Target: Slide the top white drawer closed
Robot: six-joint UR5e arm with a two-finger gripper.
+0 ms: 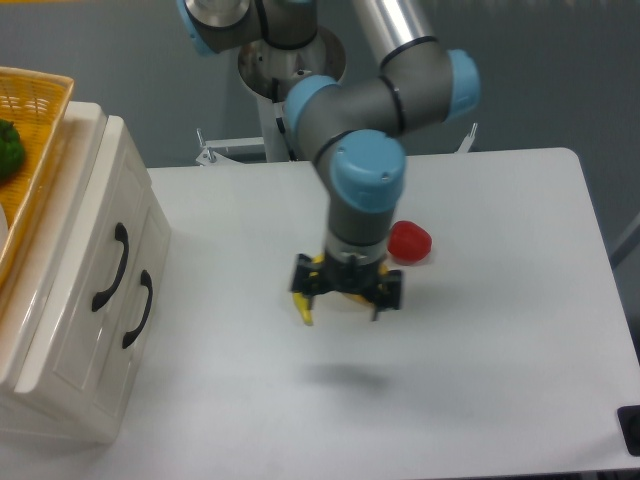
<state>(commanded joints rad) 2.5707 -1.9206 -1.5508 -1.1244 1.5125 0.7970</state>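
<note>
The top white drawer point(133, 212) sits in the cream cabinet at the left, its front flush with the cabinet face. Its curved black handle point(113, 266) runs down the panel. Below it, the lower drawer front carries its own black handle point(141, 309). My gripper point(346, 301) hangs over the middle of the table, well right of the cabinet and touching nothing on it. Its fingers are spread open with nothing between them.
A yellow wicker basket point(38, 120) holding a green vegetable point(8, 148) rests on top of the cabinet. A banana point(303, 309) and a yellow pepper lie mostly hidden under the gripper. A red pepper point(412, 242) lies just right of it.
</note>
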